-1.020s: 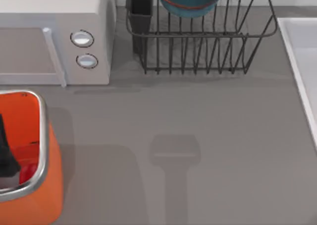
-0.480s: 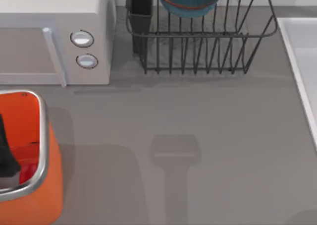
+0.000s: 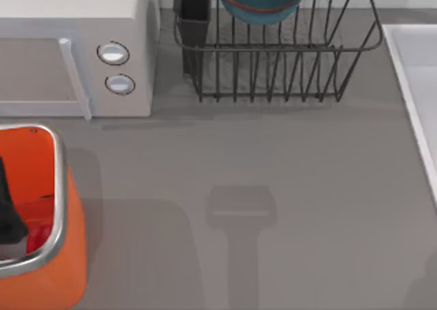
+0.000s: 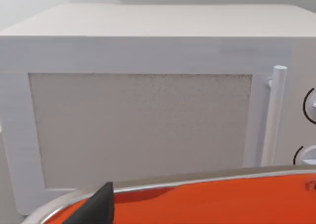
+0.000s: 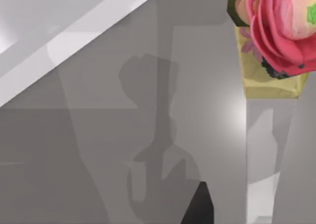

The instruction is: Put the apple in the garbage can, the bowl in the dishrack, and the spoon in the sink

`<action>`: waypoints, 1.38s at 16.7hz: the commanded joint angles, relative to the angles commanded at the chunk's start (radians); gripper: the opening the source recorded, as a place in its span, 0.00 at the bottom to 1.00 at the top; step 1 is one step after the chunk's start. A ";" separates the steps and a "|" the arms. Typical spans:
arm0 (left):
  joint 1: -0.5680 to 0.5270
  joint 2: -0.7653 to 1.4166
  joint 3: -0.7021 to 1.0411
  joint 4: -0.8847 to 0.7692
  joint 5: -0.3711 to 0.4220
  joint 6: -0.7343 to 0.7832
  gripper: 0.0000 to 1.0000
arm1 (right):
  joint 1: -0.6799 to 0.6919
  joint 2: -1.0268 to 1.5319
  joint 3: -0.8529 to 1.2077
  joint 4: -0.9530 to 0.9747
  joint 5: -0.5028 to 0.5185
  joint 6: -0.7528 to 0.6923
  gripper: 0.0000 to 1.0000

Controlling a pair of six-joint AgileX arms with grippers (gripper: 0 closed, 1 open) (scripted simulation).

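Note:
The orange garbage can stands at the table's front left. The red apple lies inside it. My left gripper shows as a dark shape over the can's left part; one dark finger hangs just above the can's silver rim. The blue bowl rests in the dishrack at the back. The sink runs along the right edge, and its white rim lies ahead of my right gripper. The spoon is out of view.
A white microwave with two round knobs stands at the back left, facing the can. A yellow vase with a pink flower stands on the grey table near my right gripper. Arm shadows fall across the table's middle.
A shadow has crept into the top view's bottom right corner and grown. The can, apple, bowl and left gripper have stayed put.

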 joint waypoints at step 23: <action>0.000 0.000 0.000 0.000 0.000 0.000 1.00 | 0.374 1.112 1.643 -0.565 0.012 0.396 0.00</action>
